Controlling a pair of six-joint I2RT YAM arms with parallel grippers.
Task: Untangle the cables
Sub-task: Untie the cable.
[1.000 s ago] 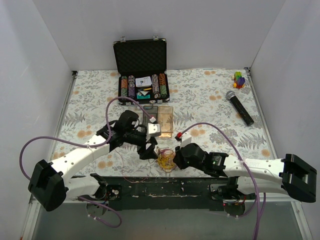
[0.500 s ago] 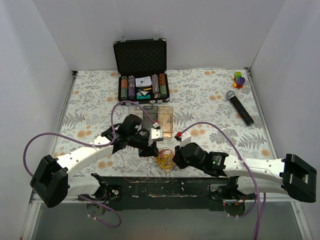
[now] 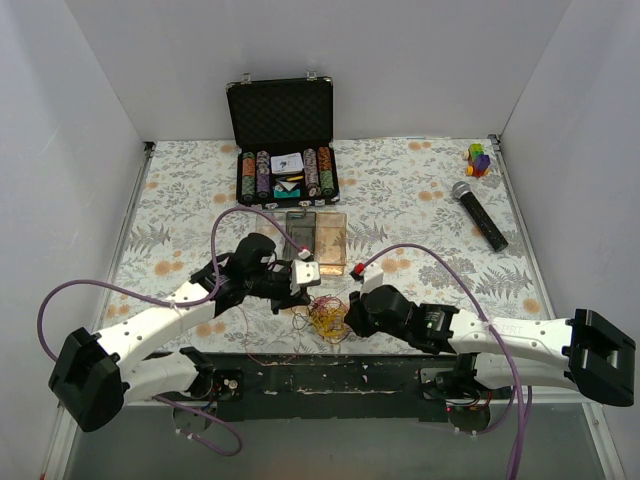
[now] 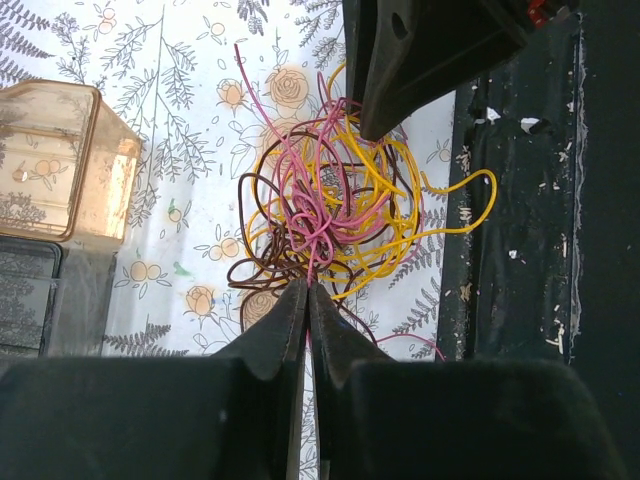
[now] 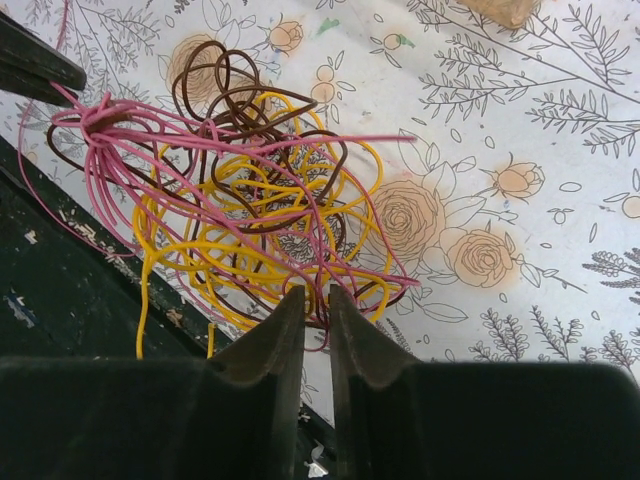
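Floral cloth (image 3: pixel 430 200) covers the table. The left gripper (image 4: pixel 308 290) has its fingers pressed together on a pink strand at one edge of the tangle (image 4: pixel 330 215). The right gripper (image 5: pixel 315 300) meets the opposite edge, its fingers narrowly apart. Pink and brown loops run into the gap, but I cannot tell whether they are pinched. The pink, yellow and brown tangle lies between both grippers, just nearer the arm bases than the amber box (image 3: pixel 330 238). Beyond the box stands an open chip case (image 3: pixel 285 170); a microphone (image 3: pixel 478 215) lies well to the box's right.
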